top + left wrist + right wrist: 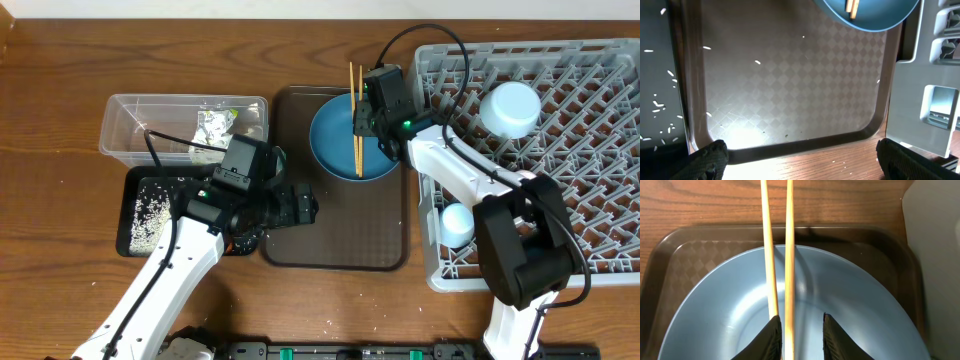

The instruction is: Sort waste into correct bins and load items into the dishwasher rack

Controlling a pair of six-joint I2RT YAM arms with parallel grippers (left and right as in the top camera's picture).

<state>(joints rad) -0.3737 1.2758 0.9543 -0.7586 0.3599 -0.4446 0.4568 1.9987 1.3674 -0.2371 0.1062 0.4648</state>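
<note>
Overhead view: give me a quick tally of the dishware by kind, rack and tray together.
Blue plate: 1
Wooden chopsticks: 2
White bowl: 1
Light blue cup: 1
Total: 5

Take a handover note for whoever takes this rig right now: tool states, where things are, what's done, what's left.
Left tool: wide open, empty, over the left side of the brown serving tray.
Right tool: narrowly open at the chopsticks over the blue plate on that tray; no firm grip visible.
Done: white-blue bowl and light blue cup in the dishwasher rack; tissue and wrapper in the clear tub; rice grains in the black tray.
Left: chopsticks and plate to the rack; stray grains on the serving tray. Pink cup and carrot not in view.
</note>
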